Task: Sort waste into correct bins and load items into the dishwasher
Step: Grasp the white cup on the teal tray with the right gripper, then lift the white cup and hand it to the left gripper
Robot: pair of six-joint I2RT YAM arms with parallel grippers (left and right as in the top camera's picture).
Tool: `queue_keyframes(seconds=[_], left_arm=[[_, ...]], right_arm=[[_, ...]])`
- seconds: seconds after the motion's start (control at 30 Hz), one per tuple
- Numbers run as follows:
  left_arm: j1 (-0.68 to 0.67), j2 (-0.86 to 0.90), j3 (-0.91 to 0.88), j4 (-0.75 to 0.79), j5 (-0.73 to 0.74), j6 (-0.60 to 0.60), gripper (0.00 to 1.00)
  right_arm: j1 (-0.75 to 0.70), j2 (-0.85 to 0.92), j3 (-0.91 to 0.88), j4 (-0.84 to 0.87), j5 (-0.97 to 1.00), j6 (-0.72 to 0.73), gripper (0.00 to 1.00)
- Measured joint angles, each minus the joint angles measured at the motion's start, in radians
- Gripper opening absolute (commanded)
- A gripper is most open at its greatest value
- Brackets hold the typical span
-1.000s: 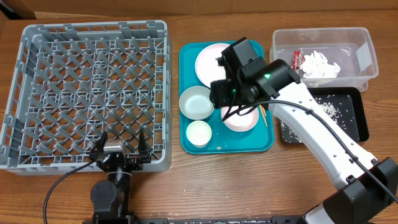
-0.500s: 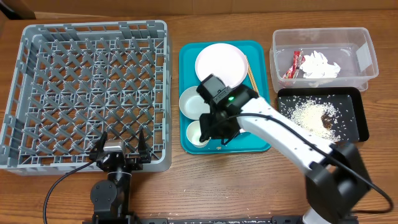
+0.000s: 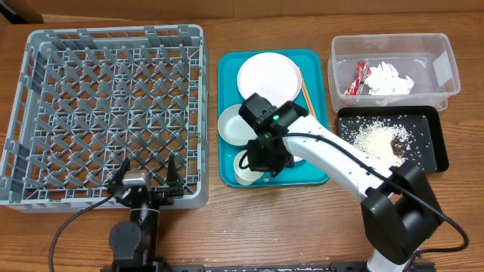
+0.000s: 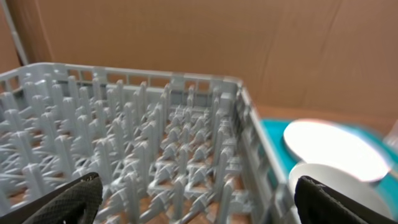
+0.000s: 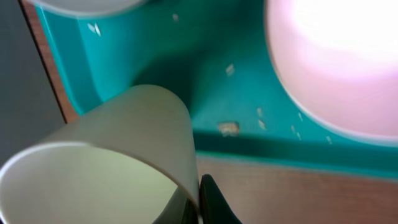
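No legible text, brand, number or sign was found in any view. Printing is presumed on the red snack wrapper point(image 3: 354, 78) lying in the clear tub point(image 3: 393, 44), but from overhead it is too small to be read. A pale label point(image 3: 441, 70) is noted on the right wall of the same tub; no characters can be made out on it. The two wrist views were examined and no lettering is shown in either.
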Motion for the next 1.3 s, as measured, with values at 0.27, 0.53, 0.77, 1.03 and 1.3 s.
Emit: queue_keyframes(seconds=[0.27,0.53,0.77,1.03,1.3], left_arm=[[0.000,0.039,0.273,-0.245,0.032,-0.247,1.00],[0.000,0.468,0.658,-0.447,0.243,-0.425,1.00],[0.000,1.025,1.009,-0.460,0.819,-0.467,1.00],[-0.001,1.450,1.061,-0.356,1.322,-0.697,1.00],[-0.026,1.616,1.061,-0.337,1.505,-0.868,0.91]], right_arm=[[-0.126,-0.239,0.116,-0.011,-0.003,0.000,0.04],[-0.259,-0.378,0.138,0.069,-0.127,-0.034,0.04],[-0.259,-0.358,0.138,0.100,-0.225,-0.056,0.04],[-0.260,-0.358,0.137,0.123,-0.249,-0.061,0.04],[-0.267,-0.358,0.107,0.229,-0.296,-0.060,0.04]])
